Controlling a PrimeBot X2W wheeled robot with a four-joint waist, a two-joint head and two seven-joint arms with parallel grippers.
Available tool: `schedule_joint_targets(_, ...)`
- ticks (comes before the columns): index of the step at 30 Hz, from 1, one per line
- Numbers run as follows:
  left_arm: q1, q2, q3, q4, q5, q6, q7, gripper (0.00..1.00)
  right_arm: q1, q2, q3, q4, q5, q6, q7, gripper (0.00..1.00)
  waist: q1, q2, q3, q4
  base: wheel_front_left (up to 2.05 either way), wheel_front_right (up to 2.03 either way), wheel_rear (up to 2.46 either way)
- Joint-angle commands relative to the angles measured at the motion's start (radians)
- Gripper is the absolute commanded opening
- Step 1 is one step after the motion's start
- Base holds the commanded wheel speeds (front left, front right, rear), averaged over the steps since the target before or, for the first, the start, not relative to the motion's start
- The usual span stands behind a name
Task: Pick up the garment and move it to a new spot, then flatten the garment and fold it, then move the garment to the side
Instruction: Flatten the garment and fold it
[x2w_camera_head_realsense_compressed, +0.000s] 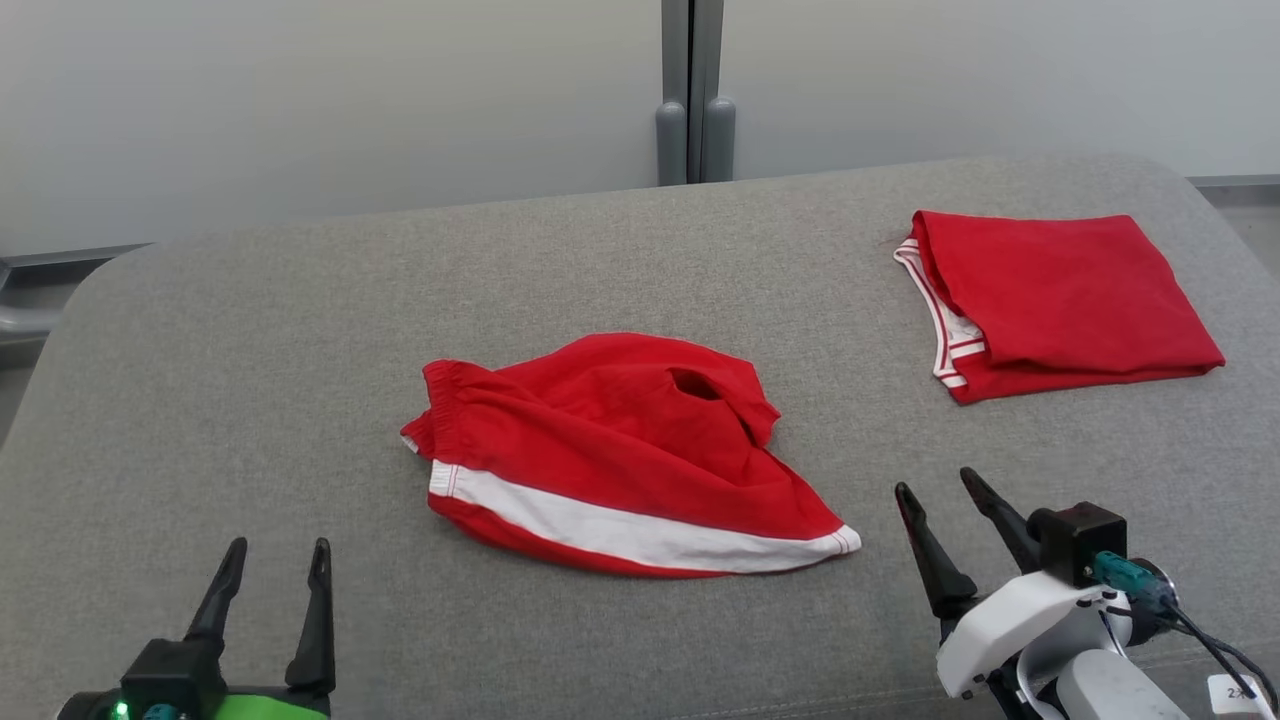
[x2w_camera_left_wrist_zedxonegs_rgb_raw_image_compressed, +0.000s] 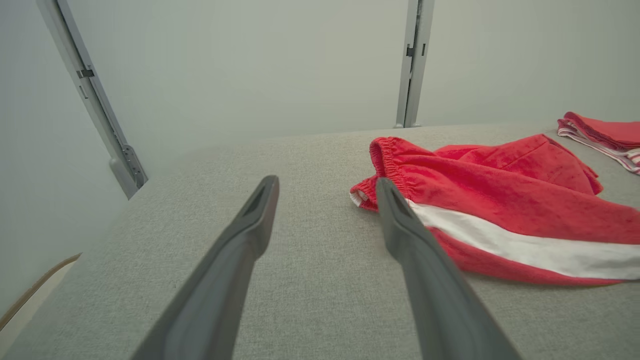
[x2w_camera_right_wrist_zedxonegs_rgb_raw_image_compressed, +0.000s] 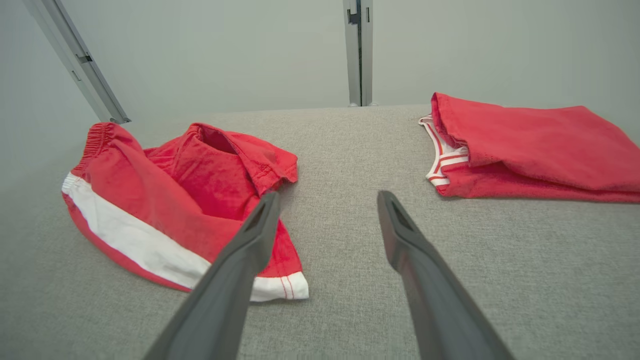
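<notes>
A crumpled red garment (x2w_camera_head_realsense_compressed: 620, 450) with a white band and an elastic waist lies in a heap in the middle of the grey padded surface (x2w_camera_head_realsense_compressed: 300, 330). It also shows to the right in the left wrist view (x2w_camera_left_wrist_zedxonegs_rgb_raw_image_compressed: 500, 200) and to the left in the right wrist view (x2w_camera_right_wrist_zedxonegs_rgb_raw_image_compressed: 180, 195). My left gripper (x2w_camera_head_realsense_compressed: 275, 560) stands open at the lower left, apart from the cloth, nothing between its fingers. My right gripper (x2w_camera_head_realsense_compressed: 940, 490) is open at the lower right, just right of the garment's white-edged corner and clear of it.
A second red garment (x2w_camera_head_realsense_compressed: 1055, 300), neatly folded with red-and-white striped trim, lies at the far right of the surface; it appears too in the right wrist view (x2w_camera_right_wrist_zedxonegs_rgb_raw_image_compressed: 530, 150). A pale wall with a grey vertical post (x2w_camera_head_realsense_compressed: 692, 90) stands behind. The surface's rounded edges fall away left and right.
</notes>
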Motion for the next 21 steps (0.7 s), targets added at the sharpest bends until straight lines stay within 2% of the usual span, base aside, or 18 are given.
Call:
schedule_joint_targets(1,-0.027,0.017,-0.022,0.024,-0.009,-0.004,0.002,1.0,-0.018,-0.007,0.018,0.012,0.016,0.0,0.018,1.0,0.0,0.0,0.003,-0.001,0.0,0.0,0.0)
schedule_joint_targets(5,-0.074,0.036,-0.087,0.077,-0.032,-0.006,0.007,1.0,-0.041,-0.013,0.063,0.036,0.028,0.0,0.05,1.0,0.0,0.0,0.011,-0.005,0.0,0.0,0.0)
schedule_joint_targets(12,-0.205,0.118,-0.255,0.217,-0.15,-0.007,0.011,1.0,-0.115,-0.02,0.154,0.128,0.058,0.0,0.079,1.0,0.0,0.0,0.039,-0.022,0.0,0.0,0.0)
schedule_joint_targets(21,-0.399,0.213,-0.457,0.391,-0.292,-0.007,0.006,1.0,-0.249,0.003,0.301,0.296,0.134,0.0,0.055,1.0,0.0,0.0,0.119,-0.055,0.0,0.0,0.0)
